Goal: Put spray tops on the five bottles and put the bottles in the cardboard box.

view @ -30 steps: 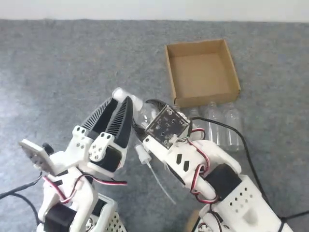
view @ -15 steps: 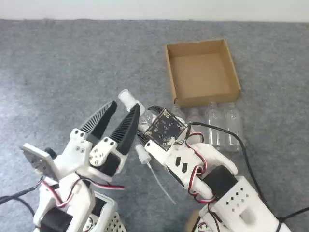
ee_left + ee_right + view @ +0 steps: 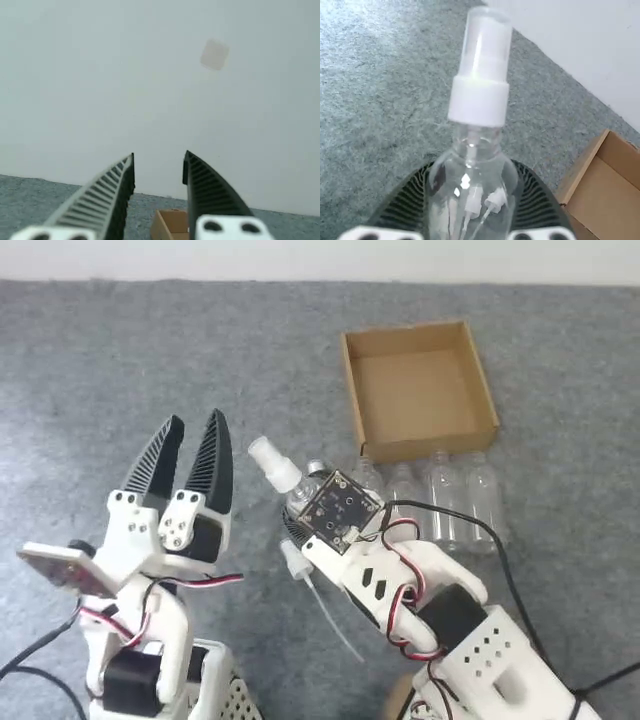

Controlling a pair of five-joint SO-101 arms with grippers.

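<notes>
My right gripper is shut on a clear bottle that carries a white spray top; the same spray top sticks out toward the upper left in the high view. My left gripper stands open to the left of that bottle, raised and apart from it, with nothing between its fingers. Several bare clear bottles lie in a row just below the open cardboard box. A loose spray top with its long tube lies on the carpet between the arms.
Grey carpet covers the table, with open room at the left and back. A white wall stands behind. The box corner lies close to the right of the held bottle. A perforated white base sits at the front edge.
My left gripper let go of the spray top, opened, and drew back to the left, away from the bottle. The right gripper kept hold of the bottle, moving down a little.
</notes>
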